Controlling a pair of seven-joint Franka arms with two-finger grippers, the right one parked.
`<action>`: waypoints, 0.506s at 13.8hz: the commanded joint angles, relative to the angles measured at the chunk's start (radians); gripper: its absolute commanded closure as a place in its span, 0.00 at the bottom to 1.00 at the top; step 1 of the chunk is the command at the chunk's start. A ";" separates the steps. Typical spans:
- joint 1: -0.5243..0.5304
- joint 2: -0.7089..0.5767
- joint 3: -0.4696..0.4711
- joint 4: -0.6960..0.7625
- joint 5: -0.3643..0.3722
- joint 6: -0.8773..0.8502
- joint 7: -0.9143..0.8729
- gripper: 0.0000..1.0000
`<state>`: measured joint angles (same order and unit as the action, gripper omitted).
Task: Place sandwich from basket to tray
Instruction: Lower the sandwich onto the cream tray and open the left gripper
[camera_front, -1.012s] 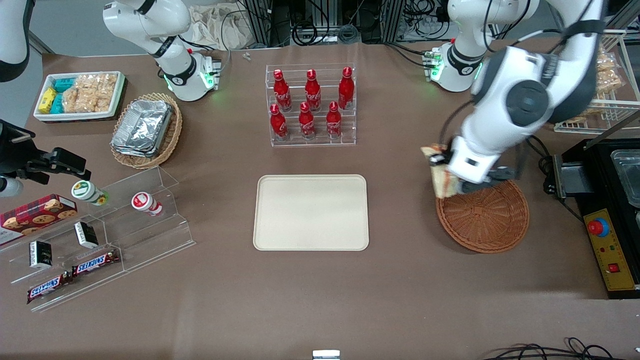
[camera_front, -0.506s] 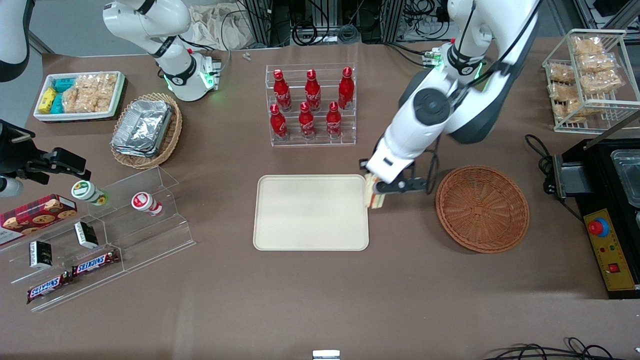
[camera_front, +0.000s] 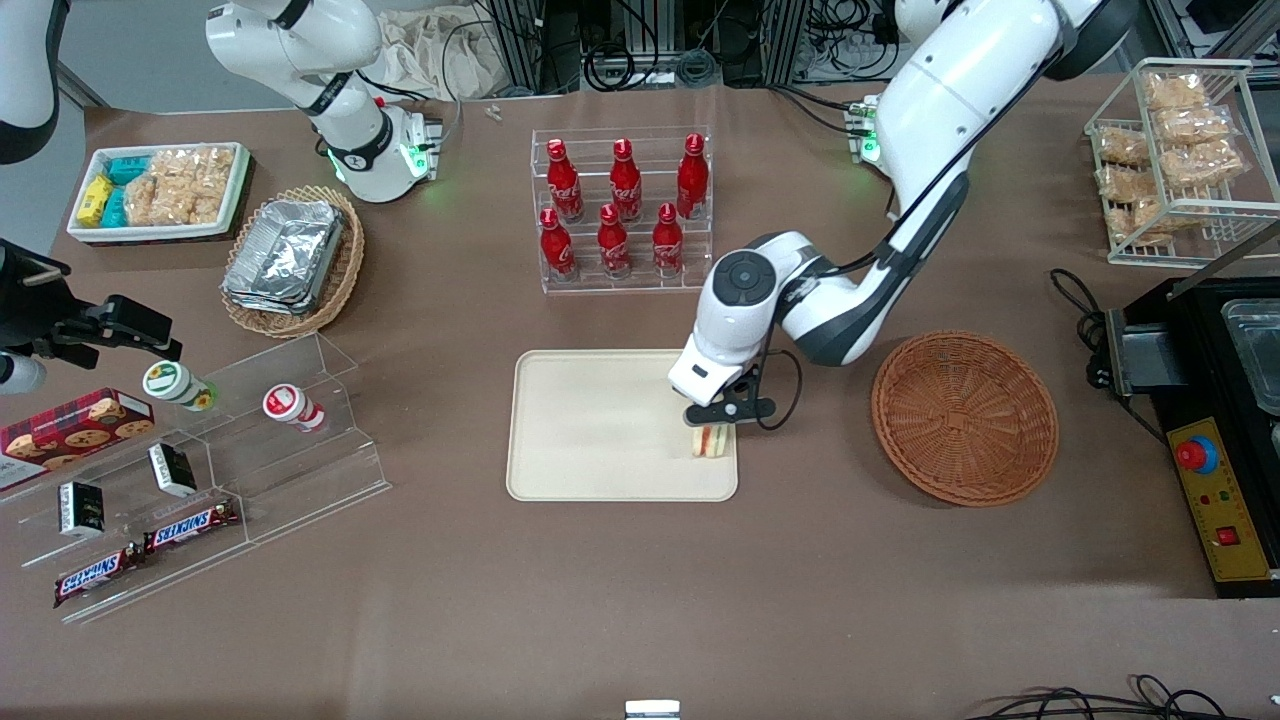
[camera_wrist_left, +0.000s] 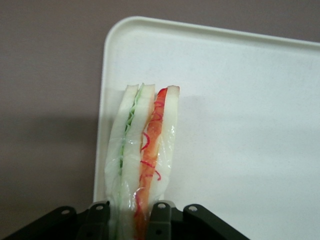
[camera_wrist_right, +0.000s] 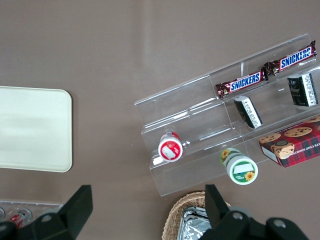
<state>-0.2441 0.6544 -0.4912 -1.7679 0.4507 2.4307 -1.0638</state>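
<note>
Step in hand, as I read it: the set-down, carry apparently done. The gripper (camera_front: 712, 418) hangs over the tray (camera_front: 590, 420), at the tray's edge nearest the basket (camera_front: 965, 417), clenched on the sandwich (camera_front: 711, 441). In the wrist view the two fingers (camera_wrist_left: 161, 215) pinch the wedge at one end, and the bread and filling layers run away from them, green strip on one side, red on the other. The sandwich (camera_wrist_left: 142, 160) sits close along the tray's rim (camera_wrist_left: 102, 110), near a rounded corner; part of it looks about level with that rim, so the placement is marginal on that side. Whether its lower edge already touches the tray cannot be told. Basket is empty, well apart toward the working arm's end of the table. Arm pose: upper links reach in from the arm's base at the table's edge farthest from the front camera, elbow bent low near the tray, wrist turned down so the gripper points at the tray from above. Next move, by my judgement: lower the last bit if any gap remains, perhaps nudge inward from the rim, then release and lift straight up. Risk: the wedge stands on its thin edge and may topple on release, possibly over the rim.
</note>
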 joint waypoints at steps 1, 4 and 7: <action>-0.014 0.065 0.003 0.079 0.048 0.013 -0.047 0.62; -0.035 0.076 0.006 0.084 0.059 0.008 -0.045 0.00; -0.024 0.041 0.006 0.087 0.075 -0.013 -0.105 0.00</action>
<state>-0.2632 0.7155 -0.4911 -1.7054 0.4935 2.4362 -1.0907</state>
